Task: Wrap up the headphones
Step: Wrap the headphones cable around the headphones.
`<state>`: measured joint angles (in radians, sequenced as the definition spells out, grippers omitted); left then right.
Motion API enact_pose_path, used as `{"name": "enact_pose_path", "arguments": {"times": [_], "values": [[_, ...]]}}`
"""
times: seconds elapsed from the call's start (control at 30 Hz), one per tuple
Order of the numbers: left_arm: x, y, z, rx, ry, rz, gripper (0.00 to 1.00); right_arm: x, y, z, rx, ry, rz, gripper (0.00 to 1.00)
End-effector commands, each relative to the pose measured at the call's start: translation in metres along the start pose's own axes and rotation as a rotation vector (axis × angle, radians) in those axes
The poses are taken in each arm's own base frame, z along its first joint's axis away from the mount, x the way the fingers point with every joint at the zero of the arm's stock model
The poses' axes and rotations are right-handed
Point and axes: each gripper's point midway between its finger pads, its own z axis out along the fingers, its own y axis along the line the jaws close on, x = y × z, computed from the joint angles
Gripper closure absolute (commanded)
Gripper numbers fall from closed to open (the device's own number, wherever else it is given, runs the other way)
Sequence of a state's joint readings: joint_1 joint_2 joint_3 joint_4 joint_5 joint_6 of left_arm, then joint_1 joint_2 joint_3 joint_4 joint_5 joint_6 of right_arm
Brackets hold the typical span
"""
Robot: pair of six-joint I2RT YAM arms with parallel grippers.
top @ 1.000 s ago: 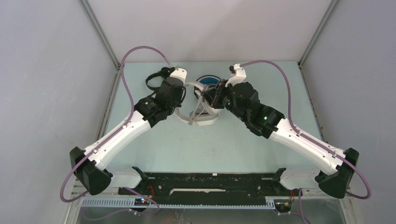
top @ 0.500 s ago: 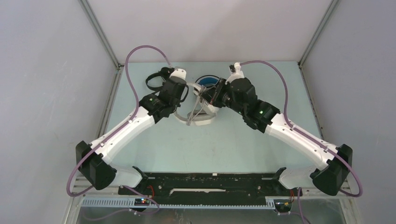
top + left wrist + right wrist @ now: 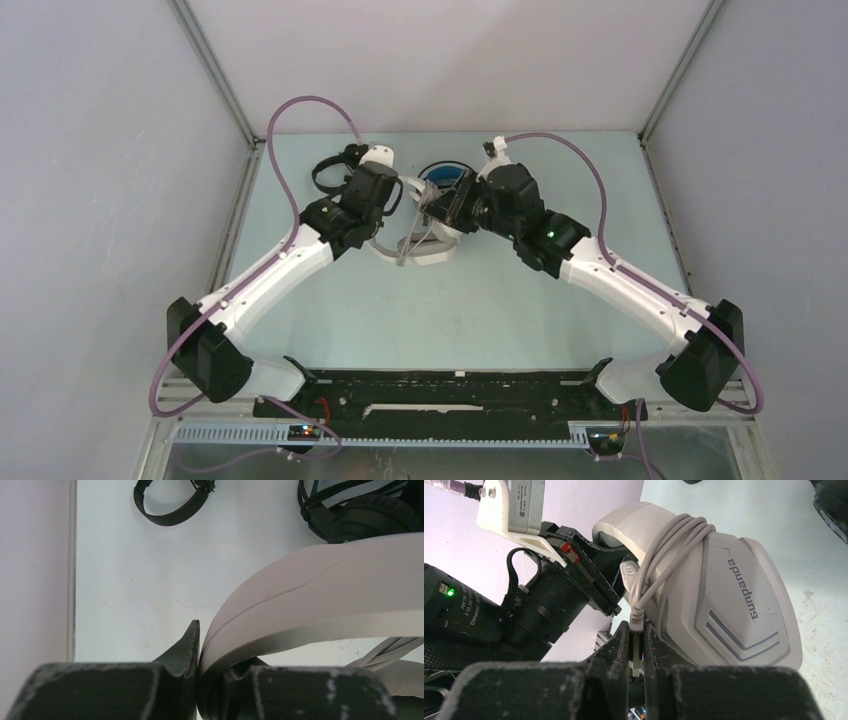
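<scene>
Pushed the right gripper (image 3: 438,205) toward 10 o'clock in the top view, closer to the left arm's wrist, carrying along the pinched plug end of the grey cable (image 3: 659,545). Swung the right arm's elbow (image 3: 697,360) inward, also toward 10 o'clock. Nudged the left gripper (image 3: 200,647) slightly toward 9 o'clock, with the left arm's elbow (image 3: 207,360) drawn in toward 2 o'clock. Dragged the white headphones (image 3: 425,254), clamped by the headband, a little toward 10 o'clock. Shifted the arch of the left purple hose (image 3: 310,99) slightly toward 3 o'clock.
</scene>
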<state>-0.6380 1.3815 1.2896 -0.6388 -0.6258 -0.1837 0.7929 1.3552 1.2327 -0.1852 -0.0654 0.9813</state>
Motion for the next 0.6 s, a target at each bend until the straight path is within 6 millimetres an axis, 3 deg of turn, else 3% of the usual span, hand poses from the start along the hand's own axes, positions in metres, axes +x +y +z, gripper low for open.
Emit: {"name": "enact_pose_path", "arguments": {"times": [0.0,0.1,0.27,0.57], "values": [[-0.062,0.018,-0.006,-0.058,-0.199,-0.241,1.0,0.016,0.032,-0.009,-0.133,0.096,0.008,0.88],[-0.067,0.018,-0.011,-0.032,-0.242,-0.263,1.0,0.01,0.029,-0.009,-0.115,0.066,-0.007,0.88],[-0.073,0.02,-0.021,-0.004,-0.275,-0.286,1.0,0.008,0.024,-0.008,-0.098,0.06,-0.021,0.77],[-0.077,0.024,-0.028,0.013,-0.331,-0.285,1.0,-0.004,0.04,-0.031,-0.148,0.01,-0.087,0.78]]}}
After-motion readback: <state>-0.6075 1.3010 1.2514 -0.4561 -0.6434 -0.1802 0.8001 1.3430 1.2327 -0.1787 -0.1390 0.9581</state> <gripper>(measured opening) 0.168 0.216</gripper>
